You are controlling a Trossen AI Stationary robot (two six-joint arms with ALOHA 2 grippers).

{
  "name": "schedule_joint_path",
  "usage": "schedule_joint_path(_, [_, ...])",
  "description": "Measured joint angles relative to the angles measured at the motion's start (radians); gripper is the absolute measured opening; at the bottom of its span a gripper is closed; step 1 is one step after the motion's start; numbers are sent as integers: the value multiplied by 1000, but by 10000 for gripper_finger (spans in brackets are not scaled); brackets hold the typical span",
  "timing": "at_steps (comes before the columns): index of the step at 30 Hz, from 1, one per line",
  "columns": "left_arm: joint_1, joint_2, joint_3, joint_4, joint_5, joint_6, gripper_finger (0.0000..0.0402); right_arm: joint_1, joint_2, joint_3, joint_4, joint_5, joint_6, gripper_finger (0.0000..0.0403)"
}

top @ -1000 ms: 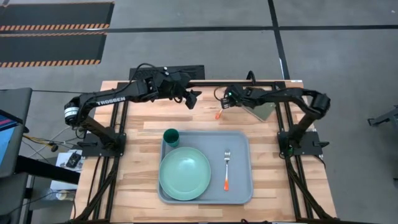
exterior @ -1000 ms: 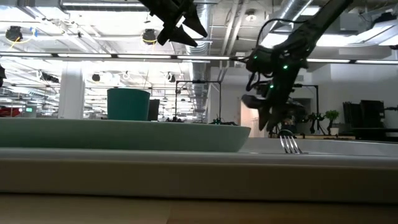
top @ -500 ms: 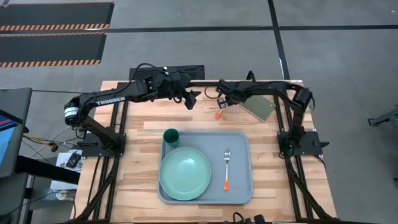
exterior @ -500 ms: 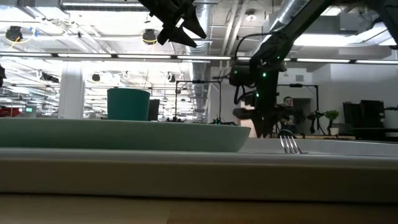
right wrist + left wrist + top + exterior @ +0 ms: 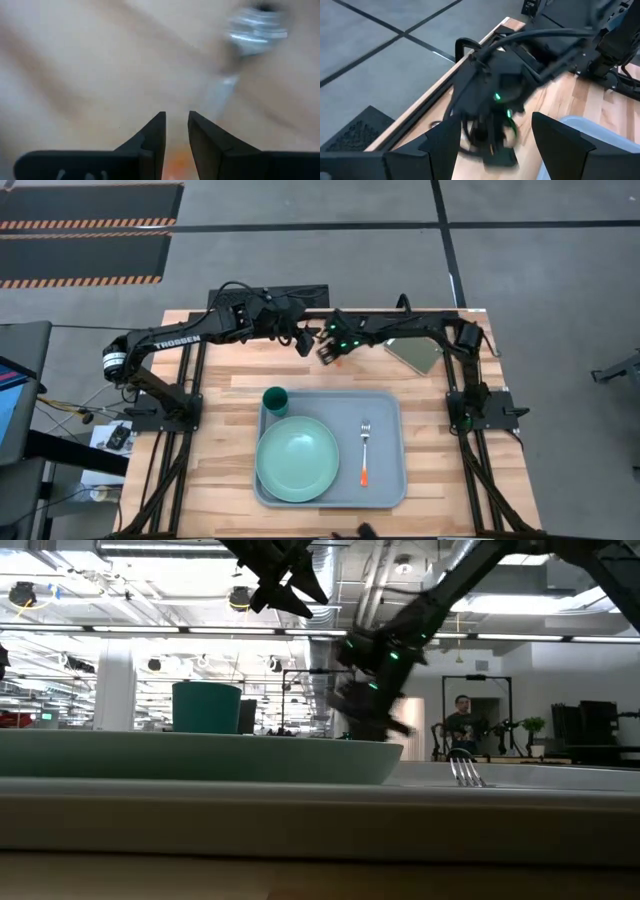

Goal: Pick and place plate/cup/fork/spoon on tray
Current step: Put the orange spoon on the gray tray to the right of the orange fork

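The mint-green plate [image 5: 297, 459], the dark teal cup [image 5: 276, 400] and the fork [image 5: 365, 452] rest in the pale blue-grey tray [image 5: 392, 402]. My right gripper [image 5: 328, 350] hangs over the far middle of the table, shut on the spoon. The spoon's silver bowl [image 5: 257, 30] shows blurred past the fingertips in the right wrist view. In the high view the gripper hides most of the spoon, but a bit of its orange handle shows beside the fingers. My left gripper [image 5: 307, 340] is open and empty, held high just left of the right one. Its wrist view [image 5: 492, 145] looks at the right gripper [image 5: 495, 97]. My right gripper holds the spoon by its orange handle [image 5: 175, 165], pinched between the two fingers [image 5: 150, 137]. The silver shaft [image 5: 220, 92] and bowl stick out past the fingertips at a slant. Whether the spoon is clear of the table I cannot tell.
A small green-grey flat rectangle [image 5: 415, 355] lies at the far right of the table. Bare wood shows between the tray's far rim and the two grippers. The tray has free room to the right of the fork. A person [image 5: 462, 725] stands far back in the room.
My right gripper has gone toward the table's left edge, from beside the green-grey rectangle to close by my left gripper. The orange handle that lay on the wood at the far middle now shows only a bit, a little further left, at my right gripper's fingers.
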Motion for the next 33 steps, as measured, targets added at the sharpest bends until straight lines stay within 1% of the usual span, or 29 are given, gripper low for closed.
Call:
schedule_joint_path(2, [0,0,0,-5,0,-15,230,24,2,33,12,-17,-23,107])
schedule_joint_path(5, [0,-6,0,-31,-2,-22,230,49,-6,63,3,0,-34,107])
schedule_joint_path(8, [1,-26,0,-65,-15,-29,230,57,-50,78,-55,-4,-53,107])
schedule_joint_path(11, [0,-56,1,-94,-52,-19,230,60,-116,80,-159,2,-58,107])
schedule_joint_path(13, [1,-70,1,-97,-80,-16,230,60,-160,79,-249,31,-64,107])
schedule_joint_path(16, [2,-89,1,-107,-86,-8,230,60,-223,78,-339,102,-84,107])
schedule_joint_path(18, [2,-89,1,-111,-85,0,230,65,-256,80,-356,160,-83,107])
schedule_joint_path(20, [2,-88,1,-127,-79,1,230,72,-278,79,-371,196,-82,107])
schedule_joint_path(25, [-4,-88,1,-124,-71,1,230,85,-280,79,-345,228,-83,107])
schedule_joint_path(30, [-10,-88,1,-120,-68,1,230,88,-249,77,-327,228,-82,107])
schedule_joint_path(33, [-11,-88,1,-112,-49,1,230,90,-232,74,-328,228,-84,107])
